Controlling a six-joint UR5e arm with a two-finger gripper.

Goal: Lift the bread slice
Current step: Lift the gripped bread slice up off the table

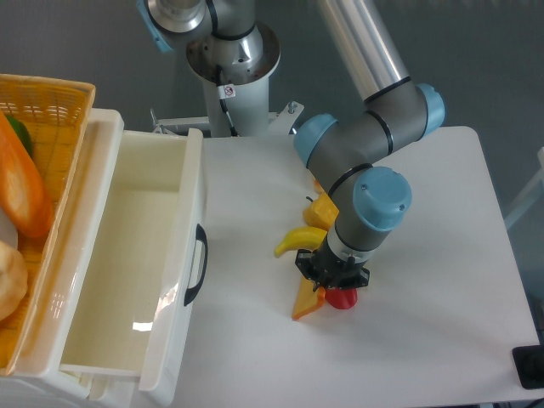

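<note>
The bread slice (305, 304) shows edge-on as a thin orange and yellow wedge, sticking out down-left from under my gripper (328, 280). The black fingers (316, 270) point straight down and are mostly hidden by the wrist. They appear closed on the slice's upper end, holding it on edge just over the table. Whether its lower tip touches the table I cannot tell.
A curved yellow banana (297, 240) lies just left of the gripper. A yellow-orange toy (323, 209) sits behind it and a red toy (343, 298) beside the fingers. An open white drawer (127, 263) and a yellow basket (51, 102) with an orange loaf (21, 189) stand at the left.
</note>
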